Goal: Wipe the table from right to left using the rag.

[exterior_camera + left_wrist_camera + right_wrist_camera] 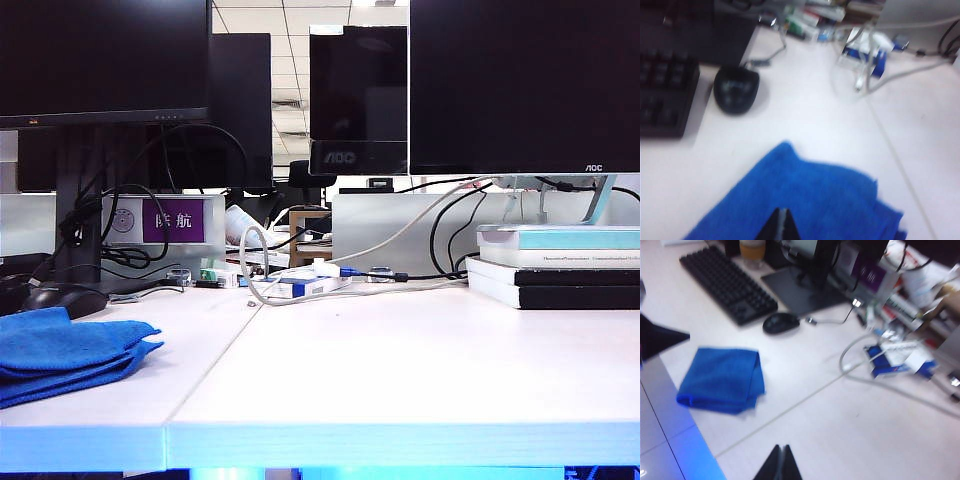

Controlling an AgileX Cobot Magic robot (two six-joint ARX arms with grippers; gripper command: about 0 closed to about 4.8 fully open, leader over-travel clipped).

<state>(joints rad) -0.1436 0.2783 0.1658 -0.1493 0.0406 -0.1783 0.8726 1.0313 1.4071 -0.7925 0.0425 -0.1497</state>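
The blue rag [70, 350] lies folded on the left part of the pale table [400, 370], near the front edge. Neither arm shows in the exterior view. In the left wrist view my left gripper [781, 212] hangs above the rag [805, 200], its dark fingers pressed together with nothing between them. In the right wrist view my right gripper [781, 447] is shut and empty over bare table [865, 425], just past the seam line and well apart from the rag [722, 380].
A black mouse [65, 298] and a keyboard [727, 282] sit behind the rag. Cables and a small blue-white box [300, 285] lie mid-table at the back. Stacked books [560, 265] stand at the right, under monitors [520, 80].
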